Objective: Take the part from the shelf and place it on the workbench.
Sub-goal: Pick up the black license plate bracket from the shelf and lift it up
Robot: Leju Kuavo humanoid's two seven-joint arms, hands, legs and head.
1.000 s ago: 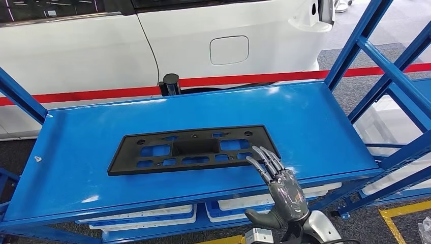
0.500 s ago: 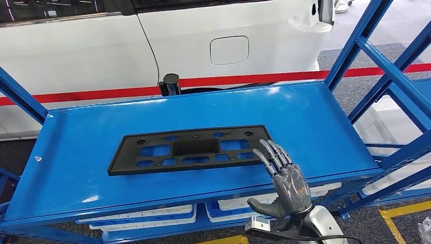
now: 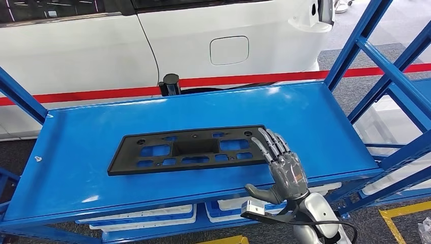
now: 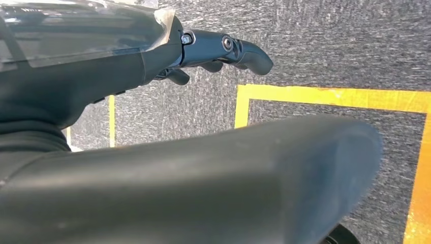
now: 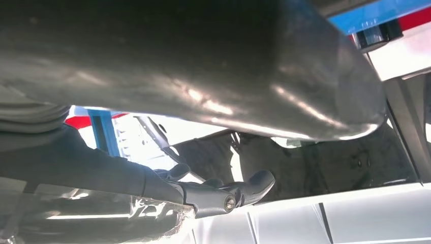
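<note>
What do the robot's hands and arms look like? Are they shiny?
A bit shiny. The right hand is dark grey metal-looking, with long jointed fingers and a thick grey thumb. Its wrist is silver, with a black cable looping beside it and a small grey box below. The left hand has dark, rounded fingers under a clear plastic-looking cover.

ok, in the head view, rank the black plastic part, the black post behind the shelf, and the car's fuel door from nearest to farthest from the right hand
1. The black plastic part lies flat on the blue shelf; the right hand has its fingertips over the part's right end.
2. The black post stands behind the shelf's back edge, left of the hand.
3. The fuel door sits on the white car, beyond the post.
</note>
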